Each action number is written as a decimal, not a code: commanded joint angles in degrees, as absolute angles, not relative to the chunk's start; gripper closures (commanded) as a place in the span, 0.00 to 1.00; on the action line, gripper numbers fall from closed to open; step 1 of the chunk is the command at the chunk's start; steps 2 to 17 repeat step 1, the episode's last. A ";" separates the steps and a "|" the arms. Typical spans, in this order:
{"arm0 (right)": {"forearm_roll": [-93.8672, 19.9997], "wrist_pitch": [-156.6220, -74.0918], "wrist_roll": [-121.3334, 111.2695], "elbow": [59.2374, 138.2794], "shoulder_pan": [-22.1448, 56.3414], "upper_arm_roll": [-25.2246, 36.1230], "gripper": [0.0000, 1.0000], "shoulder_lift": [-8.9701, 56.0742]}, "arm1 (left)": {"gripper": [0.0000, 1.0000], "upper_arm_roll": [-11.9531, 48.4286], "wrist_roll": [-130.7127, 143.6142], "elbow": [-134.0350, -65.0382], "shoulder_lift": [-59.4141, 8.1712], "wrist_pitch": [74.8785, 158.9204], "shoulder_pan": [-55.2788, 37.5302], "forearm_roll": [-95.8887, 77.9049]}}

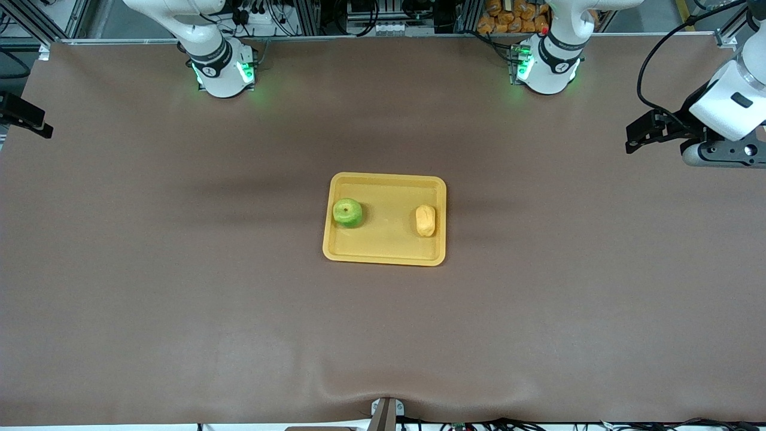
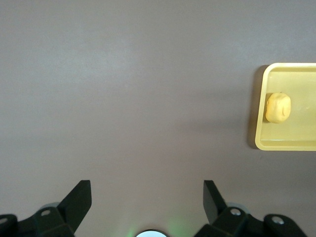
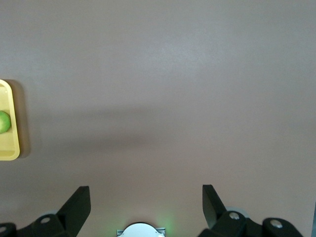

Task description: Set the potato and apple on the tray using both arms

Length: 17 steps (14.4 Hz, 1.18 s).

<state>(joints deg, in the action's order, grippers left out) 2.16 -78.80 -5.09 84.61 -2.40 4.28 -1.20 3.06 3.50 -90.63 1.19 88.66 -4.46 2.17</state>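
The yellow-orange tray point(image 1: 389, 239) lies mid-table. The green apple point(image 1: 347, 213) sits in it toward the right arm's end, and the pale yellow potato point(image 1: 425, 220) sits in it toward the left arm's end. My left gripper point(image 1: 635, 139) is up over bare mat at the left arm's end, open and empty point(image 2: 147, 185). Its wrist view shows the tray's rim point(image 2: 259, 113) and the potato point(image 2: 278, 108). My right gripper point(image 1: 37, 123) is up over the mat at the right arm's end, open and empty point(image 3: 145, 190). Its wrist view shows the tray's edge point(image 3: 15, 123) and a sliver of the apple point(image 3: 3, 122).
A brown mat point(image 1: 179, 269) covers the table. The right arm's base point(image 1: 221, 72) and the left arm's base point(image 1: 547, 69) stand along the mat's edge farthest from the front camera. A small mount point(image 1: 386, 413) sits at the nearest edge.
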 commanded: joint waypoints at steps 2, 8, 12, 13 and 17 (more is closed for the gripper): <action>1.14 -77.78 -5.10 83.32 -2.11 4.57 0.00 -0.79 | 0.00 3.34 3.25 -91.14 2.02 88.94 -4.48 2.29; 1.14 -77.78 -5.10 83.32 -2.11 4.57 0.00 -0.79 | 0.00 3.34 3.25 -91.14 2.02 88.94 -4.48 2.29; 1.14 -77.78 -5.10 83.32 -2.11 4.57 0.00 -0.79 | 0.00 3.34 3.25 -91.14 2.02 88.94 -4.48 2.29; 1.14 -77.78 -5.10 83.32 -2.11 4.57 0.00 -0.79 | 0.00 3.34 3.25 -91.14 2.02 88.94 -4.48 2.29; 1.14 -77.78 -5.10 83.32 -2.11 4.57 0.00 -0.79 | 0.00 3.34 3.25 -91.14 2.02 88.94 -4.48 2.29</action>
